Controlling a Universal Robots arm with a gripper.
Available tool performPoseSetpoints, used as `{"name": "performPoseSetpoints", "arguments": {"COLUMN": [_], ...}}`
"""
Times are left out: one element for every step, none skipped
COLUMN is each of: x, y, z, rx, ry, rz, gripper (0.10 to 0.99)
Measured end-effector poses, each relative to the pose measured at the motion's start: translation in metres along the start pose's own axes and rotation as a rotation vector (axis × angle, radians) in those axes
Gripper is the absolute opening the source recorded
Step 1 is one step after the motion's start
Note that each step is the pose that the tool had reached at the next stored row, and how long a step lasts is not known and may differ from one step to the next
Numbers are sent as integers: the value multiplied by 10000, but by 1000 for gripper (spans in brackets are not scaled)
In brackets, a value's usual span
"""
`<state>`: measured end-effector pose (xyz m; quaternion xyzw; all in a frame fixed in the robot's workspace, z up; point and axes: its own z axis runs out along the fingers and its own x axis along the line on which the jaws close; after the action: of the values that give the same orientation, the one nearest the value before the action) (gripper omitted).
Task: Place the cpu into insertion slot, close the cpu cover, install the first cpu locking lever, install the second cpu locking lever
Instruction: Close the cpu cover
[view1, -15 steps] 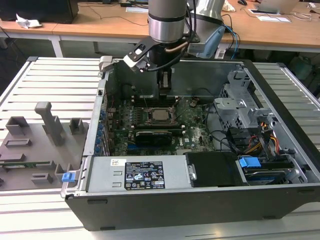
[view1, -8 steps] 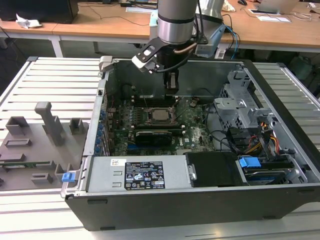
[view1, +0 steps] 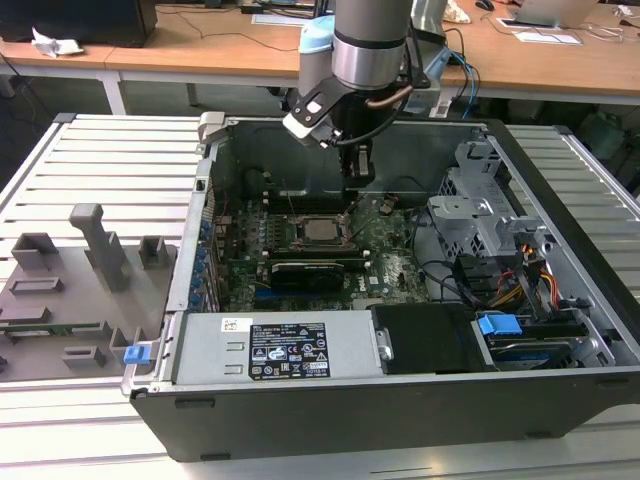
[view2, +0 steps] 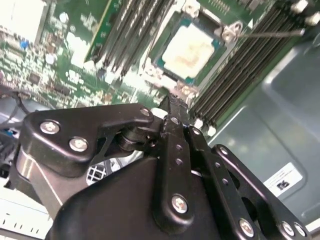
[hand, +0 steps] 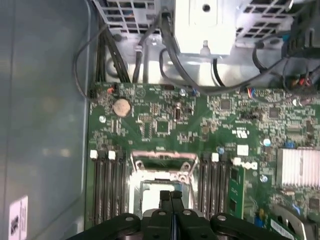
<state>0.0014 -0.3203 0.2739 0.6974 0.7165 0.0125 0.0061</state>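
The cpu (view2: 190, 50), a silver-faced square chip, lies in the insertion slot (view1: 318, 231) on the green motherboard. The cpu cover (view2: 159, 64), a thin metal frame, stands open at the drive-cage side of the socket and also shows in the first wrist view (hand: 162, 163). A thin wire locking lever (view2: 272, 34) sticks out from one corner of the socket, away from the board. My gripper (view2: 174, 101) hangs just above the socket's edge, shut, with nothing between its black fingers (hand: 165, 196). In the exterior view the gripper (view1: 360, 172) is inside the case, above the socket's far side.
Black memory slots (view2: 130, 35) flank the socket on both sides. A long black card (view1: 305, 270) sits nearer the case front. The drive cage (view1: 480, 210) and loose cables (view1: 470, 280) fill the exterior view's right. The case's grey walls (view1: 200, 200) surround the board.
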Motion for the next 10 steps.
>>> {"name": "performPoseSetpoints", "arguments": {"x": [5, 7, 7, 9, 13, 17, 21, 26, 29, 30], "y": [31, 63, 91, 135, 156, 169, 182, 209, 232, 260], "z": [3, 5, 7, 10, 12, 13, 14, 17, 20, 25], "rx": [0, -1, 0, 0, 0, 0, 0, 0, 4, 11], "ry": [-1, -1, -2, -3, -4, -4, -4, -3, -3, -3], "rz": [-2, -1, -1, -3, -1, 1, 2, 3, 1, 1], "gripper": [106, 106, 106, 106, 106, 106, 106, 106, 106, 106]}}
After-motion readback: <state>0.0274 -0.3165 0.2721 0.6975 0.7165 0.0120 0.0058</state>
